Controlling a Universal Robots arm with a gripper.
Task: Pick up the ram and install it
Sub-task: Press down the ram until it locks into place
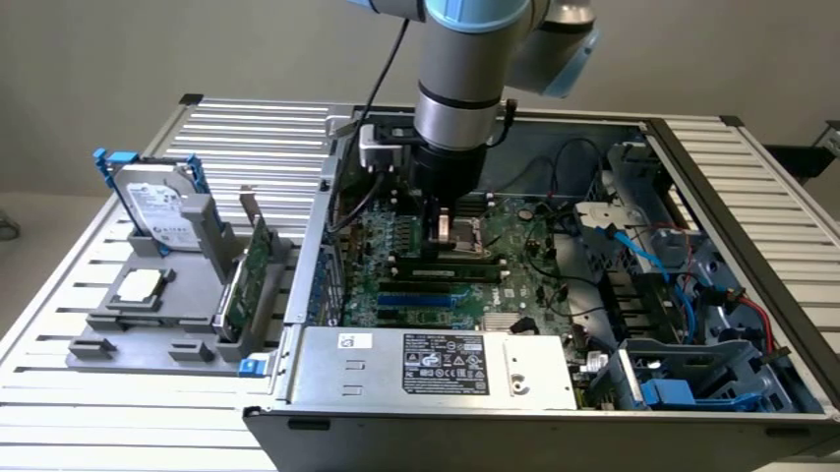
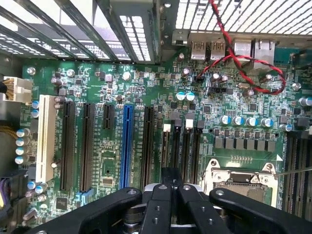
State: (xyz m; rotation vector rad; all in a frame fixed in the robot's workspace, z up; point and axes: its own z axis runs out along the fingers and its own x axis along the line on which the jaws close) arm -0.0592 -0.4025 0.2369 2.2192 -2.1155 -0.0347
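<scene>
- The ram, a long, thin dark-green circuit-board stick, is not standing out cleanly. I am judging it to be edge-on at the black memory slots [image 2: 183, 146], directly under the fingers.
- In the exterior view a long dark strip is lying in that slot row [image 1: 444, 264], directly below the tool. I cannot tell whether it is the stick or a bare slot.
- The black two-fingered gripper [image 2: 170, 175] is showing its fingers [image 2: 158, 204] drawn together to a narrow slit. I cannot tell whether a board is clamped there.
- The gripper [image 1: 444, 221] is hanging low inside the open grey metal computer case [image 1: 735, 187], close over the green motherboard [image 2: 146, 83]. It is just beside the silver square processor socket [image 2: 239, 175].
- Doing this step well is looking like a matter of alignment. The stick's long edge should be running parallel to the slot, centred between the end latches, with the notch matched.
- Pressure should be going straight down and evenly along the stick, since a tilted push could be jamming one end or stressing the board.
- Well apart, at the exterior view's left, the grey parts fixture [image 1: 132, 324] is holding the wider green expansion card [image 1: 256, 275].
</scene>
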